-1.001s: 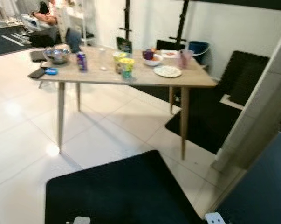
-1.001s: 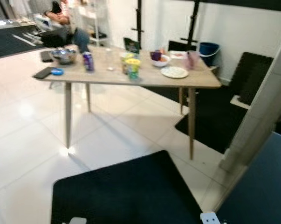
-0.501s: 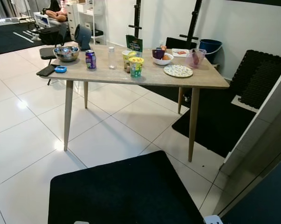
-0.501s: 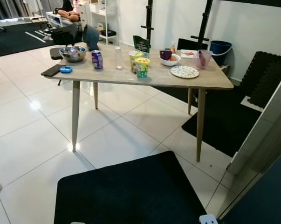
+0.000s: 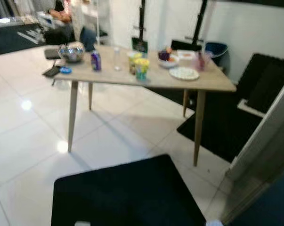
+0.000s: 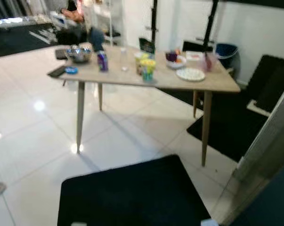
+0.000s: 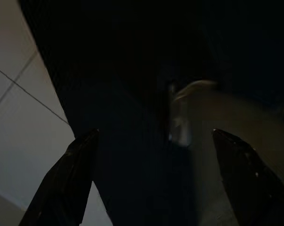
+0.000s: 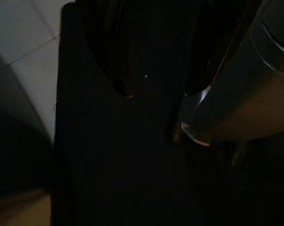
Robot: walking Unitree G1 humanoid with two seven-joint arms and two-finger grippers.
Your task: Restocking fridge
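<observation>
We see the table [image 5: 212, 84] well ahead, carrying can [image 5: 95, 60], bottle [image 5: 116, 58], cups [image 5: 141, 68], bowl [image 5: 72, 53], plate [image 5: 182, 72]. Left tool [image 7: 156, 179] hangs spread over the black mat [image 5: 127, 195]; right tool [image 8: 156, 87], low too, also spread.

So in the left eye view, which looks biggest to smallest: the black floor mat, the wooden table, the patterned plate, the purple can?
1. black floor mat, though it lies nearest the camera
2. wooden table
3. patterned plate
4. purple can
</observation>
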